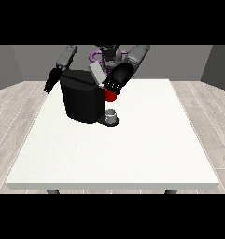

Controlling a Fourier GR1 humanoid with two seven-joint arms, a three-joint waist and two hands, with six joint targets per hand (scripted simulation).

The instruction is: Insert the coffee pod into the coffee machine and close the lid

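Front view: I see small grey cup (112, 113) at machine (82, 98) base, below view's-right hand (116, 80); can't tell finger state.

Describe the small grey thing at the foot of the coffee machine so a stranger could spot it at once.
Find the big black coffee machine toward the far left of the white table. On its low dark base at the view's right stands a small grey thing. It is pale, unlike the red thing at the machine just above it.
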